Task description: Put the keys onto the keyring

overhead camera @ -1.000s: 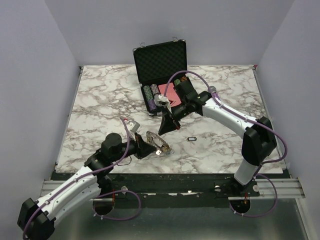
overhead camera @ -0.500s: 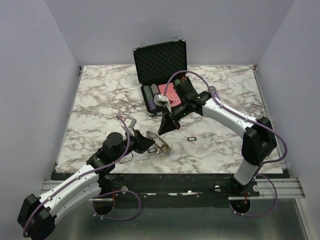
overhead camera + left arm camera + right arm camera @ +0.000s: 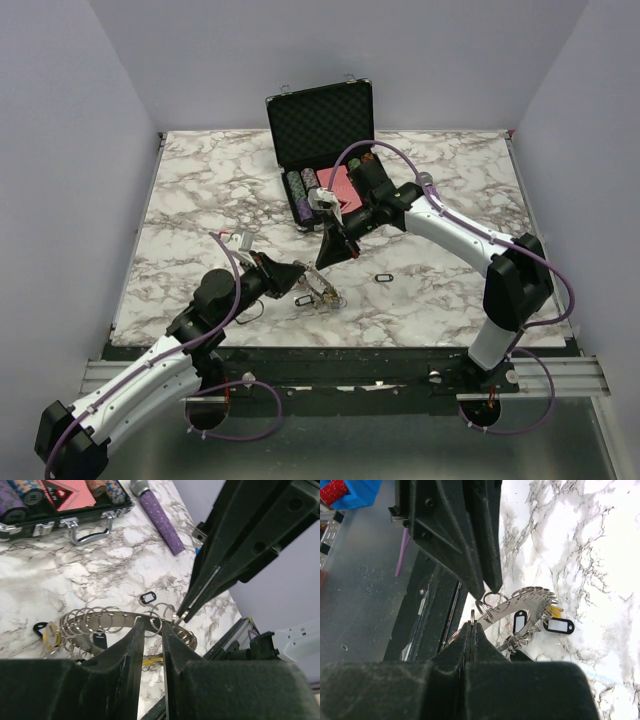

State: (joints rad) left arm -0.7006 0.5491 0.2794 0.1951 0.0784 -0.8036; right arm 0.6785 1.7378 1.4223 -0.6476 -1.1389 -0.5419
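The right pincer [image 3: 151, 626] is pinching the keyring [image 3: 122, 614] at the bottom middle, holding it tipped up so its loops [image 3: 102, 620] are sticking out. The left pincer [image 3: 183, 615], tips slightly apart, is at one loop. A loose key [image 3: 148, 598] is lying just behind.

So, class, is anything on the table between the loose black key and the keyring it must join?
Nothing visible does. Only bare marble tabletop separates the loose black key from the keyring. The right gripper, shut, sits at the ring's edge, beside that path rather than across it.
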